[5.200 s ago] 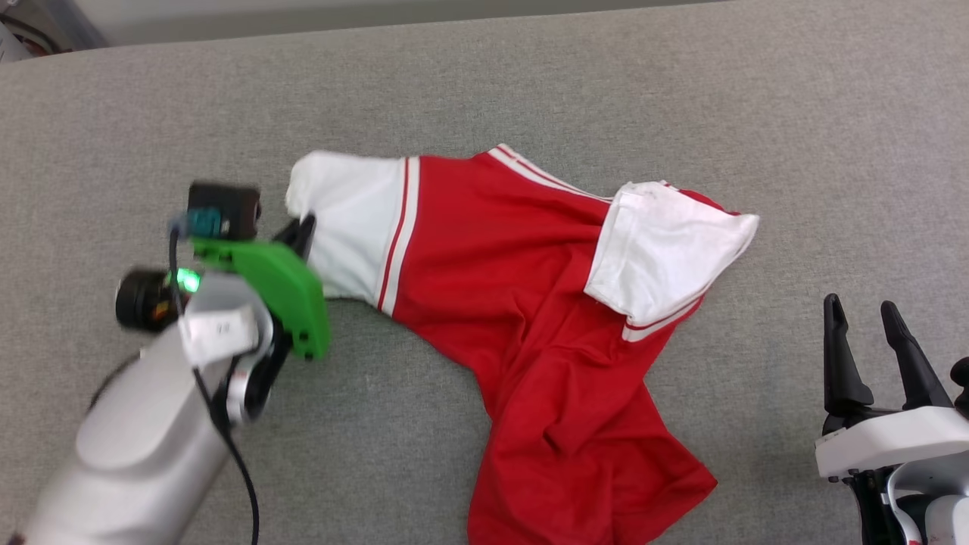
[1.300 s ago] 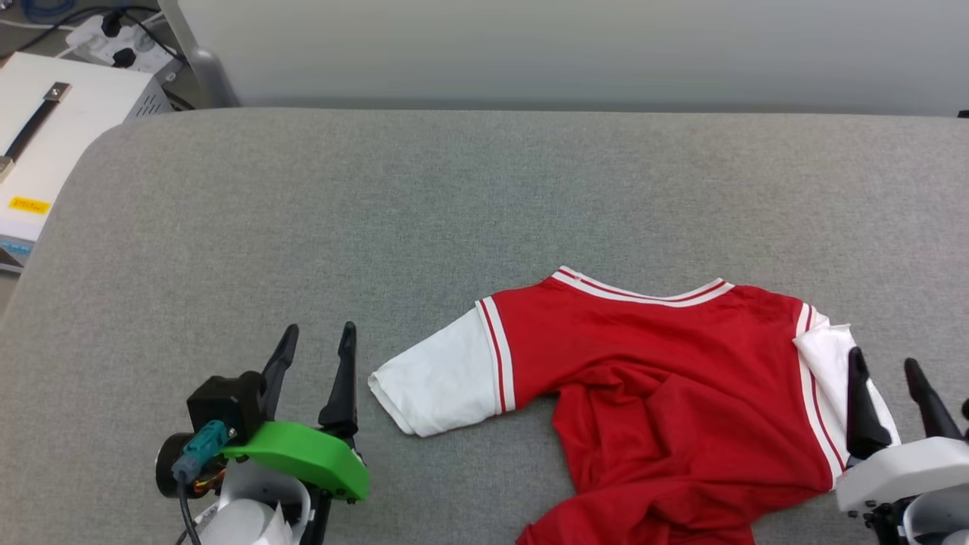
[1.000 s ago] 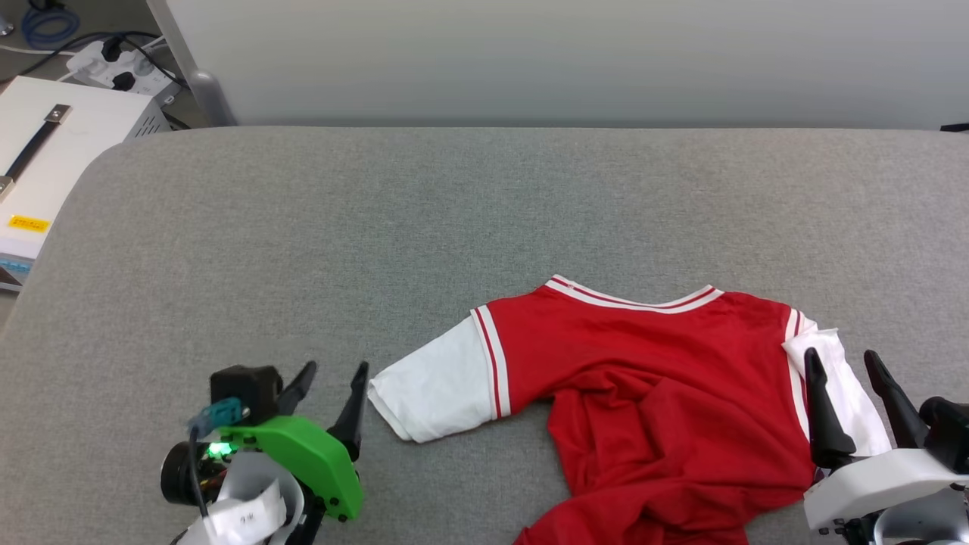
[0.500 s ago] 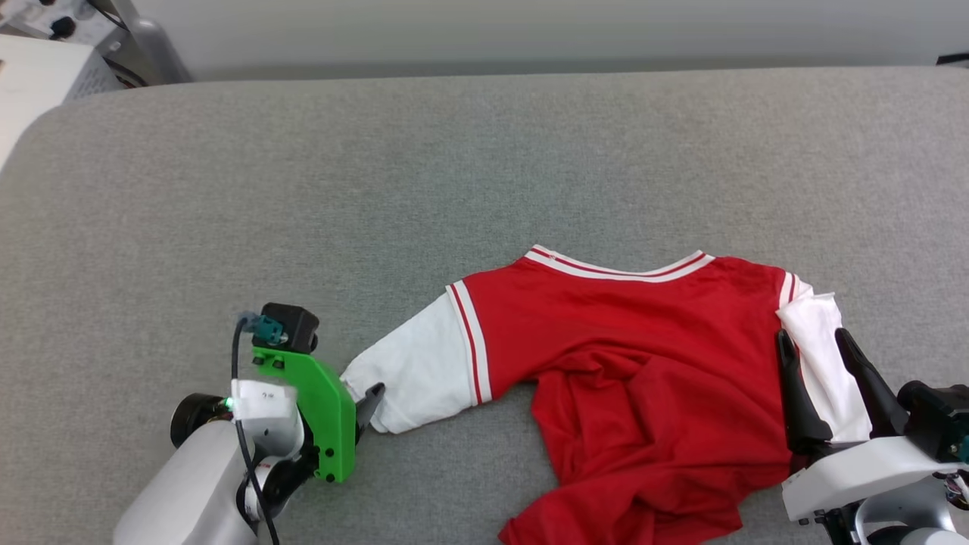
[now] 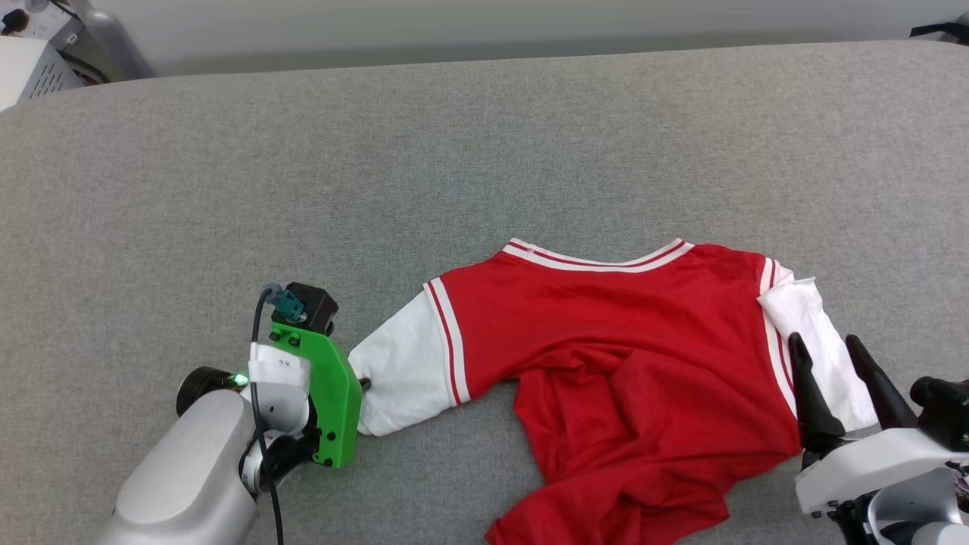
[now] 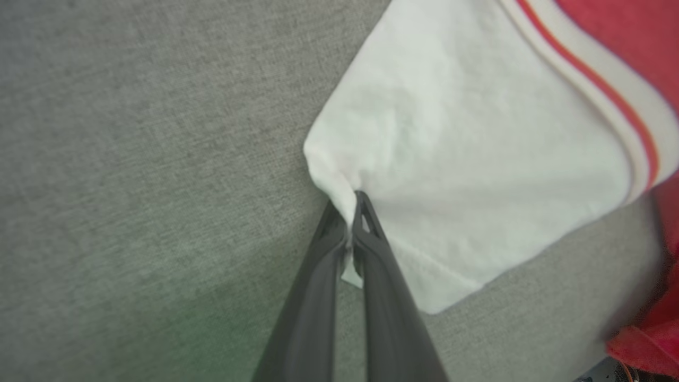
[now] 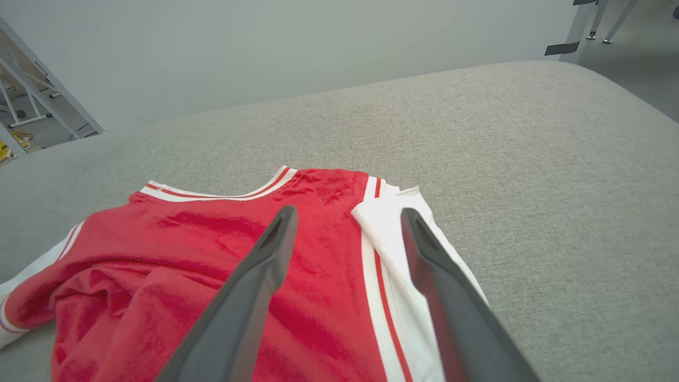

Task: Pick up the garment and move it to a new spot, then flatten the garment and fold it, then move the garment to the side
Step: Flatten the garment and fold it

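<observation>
1. Grip at the left: my left gripper (image 6: 350, 204) is pinched tight on the cuff edge of the white left-hand sleeve (image 6: 451, 132). A small tuck of fabric is caught between the closed fingers, low against the grey worktop (image 5: 484, 151).
2. Centre: the garment (image 5: 606, 333) lies on the near half of the worktop, toward my right. Its striped collar (image 5: 598, 261) is spread at the far side and the shoulders are roughly laid out. The red body below them is bunched and twisted, its hem running off the bottom of the head view.
3. Right: my right gripper (image 5: 824, 341) stands wide open and holds nothing, its fingers poised at the striped seam of the white right-hand sleeve (image 5: 795, 303), which is folded in against the shoulder. Whether the tips touch the cloth, I cannot tell.
4. Progress, as I judge it: flattening is under way, not finished. One sleeve is secured. The other wants grasping, then a pull apart to draw out the body. Folding and the move to the side are both left to do.
</observation>
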Motion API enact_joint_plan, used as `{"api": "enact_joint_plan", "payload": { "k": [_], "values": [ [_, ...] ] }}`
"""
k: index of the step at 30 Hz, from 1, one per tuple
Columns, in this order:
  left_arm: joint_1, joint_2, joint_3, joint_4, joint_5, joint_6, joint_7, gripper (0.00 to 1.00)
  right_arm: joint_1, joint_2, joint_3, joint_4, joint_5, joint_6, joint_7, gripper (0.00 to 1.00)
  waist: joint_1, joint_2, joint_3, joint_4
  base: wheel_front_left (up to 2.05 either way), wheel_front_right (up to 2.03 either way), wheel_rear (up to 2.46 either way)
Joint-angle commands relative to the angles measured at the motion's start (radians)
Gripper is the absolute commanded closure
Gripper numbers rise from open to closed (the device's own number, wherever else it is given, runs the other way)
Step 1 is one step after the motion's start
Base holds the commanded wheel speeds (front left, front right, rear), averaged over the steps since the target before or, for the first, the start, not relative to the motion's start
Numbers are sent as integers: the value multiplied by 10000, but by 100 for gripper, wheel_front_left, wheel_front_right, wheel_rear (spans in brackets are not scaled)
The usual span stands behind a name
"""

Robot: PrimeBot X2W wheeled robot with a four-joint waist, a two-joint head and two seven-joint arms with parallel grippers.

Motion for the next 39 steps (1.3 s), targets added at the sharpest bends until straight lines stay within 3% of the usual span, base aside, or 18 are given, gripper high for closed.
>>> {"api": "enact_joint_plan", "payload": {
  "k": [1,7,13,18,24,31,32,33,39],
  "values": [
    [426,-276,-212,272,-40,75,-145,100,-241,-22,-183,183,169,-7,139,0,0,0,-47,20,0,0,0],
    [517,-192,267,-329,50,437,-1269,100,-889,-710,-1111,1513,877,-7,1480,0,0,0,-114,235,0,0,0],
    [571,-34,499,-1637,316,809,-1894,100,-1770,-1750,-1095,2490,1300,-7,3424,0,0,0,32,646,0,0,0],
    [574,67,504,-2737,603,1087,-2088,100,-2751,-2665,-455,3119,1672,-7,5109,0,0,0,259,958,0,0,0],
    [458,76,433,-3464,779,1213,-2115,100,-3781,-3506,494,3827,1961,-7,6231,0,0,0,621,1246,0,0,0],
    [478,57,411,-3617,760,1216,-2228,100,-3881,-3810,1845,4670,2571,-7,7630,0,0,0,826,1386,0,0,0],
    [490,64,413,-3607,749,1215,-2243,100,-3844,-3817,2009,4758,2693,-7,7774,71,0,0,841,1386,0,0,0],
    [500,69,414,-3596,736,1211,-2254,100,-3821,-3775,2102,4824,2867,-7,7857,100,0,0,845,1379,0,0,0],
    [532,145,458,-3540,713,1199,-2376,100,-4020,-3940,2217,4724,3203,-7,7620,100,0,0,672,1256,0,0,0]
  ]
}}
